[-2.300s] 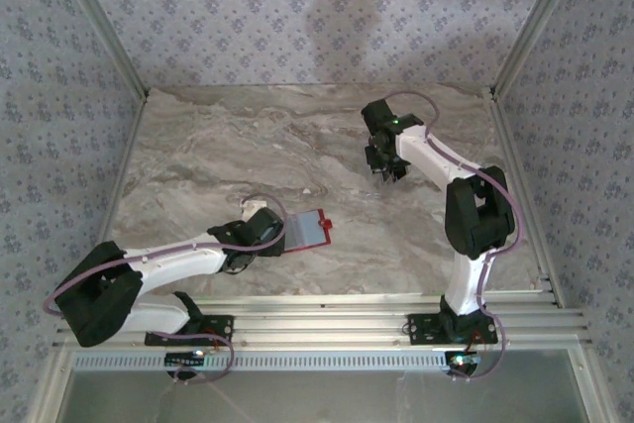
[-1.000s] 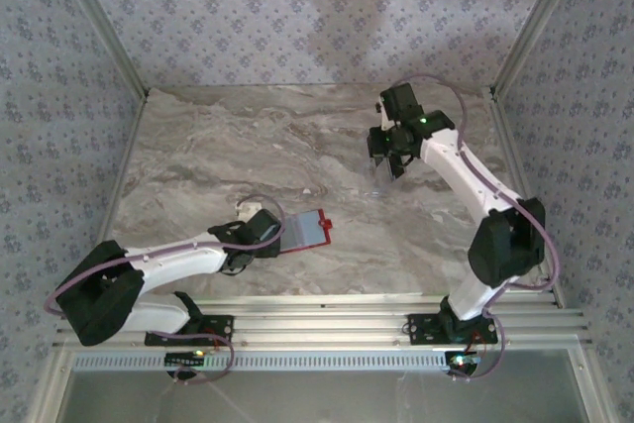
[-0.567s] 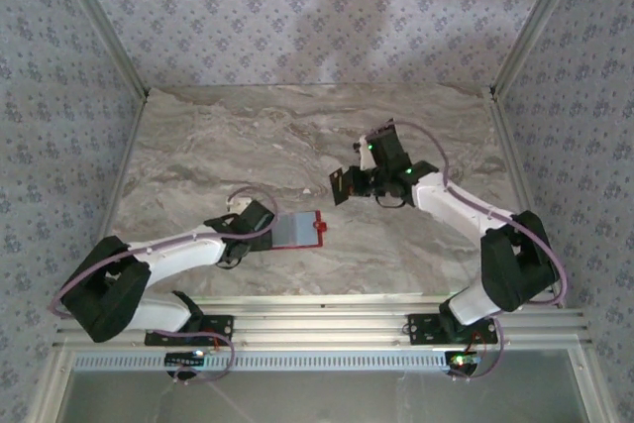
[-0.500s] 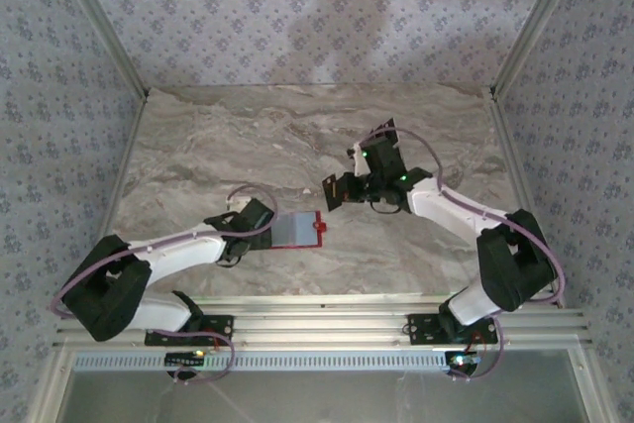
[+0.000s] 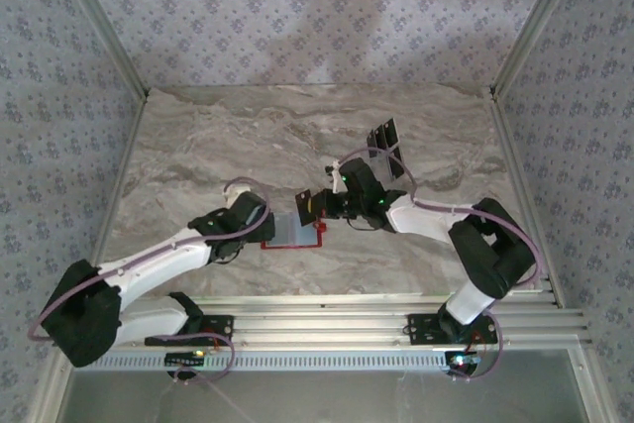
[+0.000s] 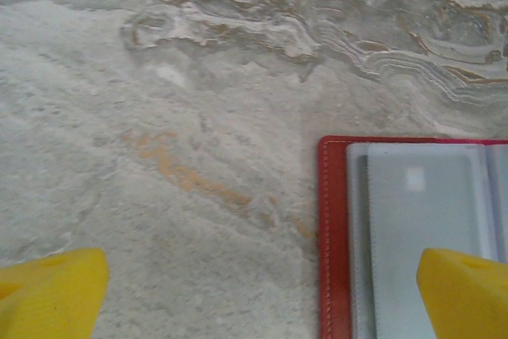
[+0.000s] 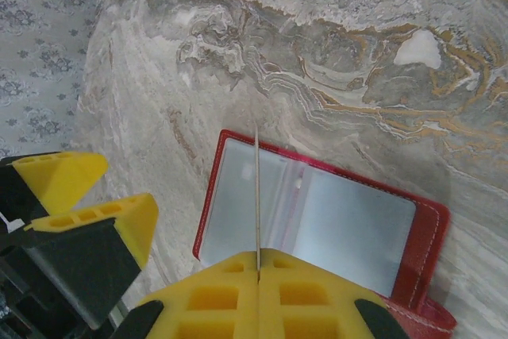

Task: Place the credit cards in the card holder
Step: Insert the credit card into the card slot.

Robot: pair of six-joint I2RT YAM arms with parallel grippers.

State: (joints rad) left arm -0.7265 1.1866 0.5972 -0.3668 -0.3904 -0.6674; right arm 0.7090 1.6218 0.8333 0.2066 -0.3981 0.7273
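The red card holder (image 5: 295,233) lies open on the marble table, its greyish clear pockets (image 7: 349,220) facing up. My right gripper (image 5: 317,207) hovers just above it, shut on one black credit card (image 5: 306,207). The right wrist view shows that card (image 7: 257,188) edge-on, a thin line over the left pocket. Further black credit cards (image 5: 384,136) lie together at the back right. My left gripper (image 5: 256,227) is low at the holder's left end and open. In the left wrist view the holder's red left edge (image 6: 332,236) lies between the yellow fingertips (image 6: 464,291), untouched.
The marble table (image 5: 198,156) is walled by patterned panels on three sides, with an aluminium rail (image 5: 327,319) along the near edge. My left gripper's yellow fingers (image 7: 67,180) stand close to the left of the held card.
The right arm swung from the back right down to the card holder, carrying one card. The left gripper shifted along the holder's left end, and the holder turned slightly.
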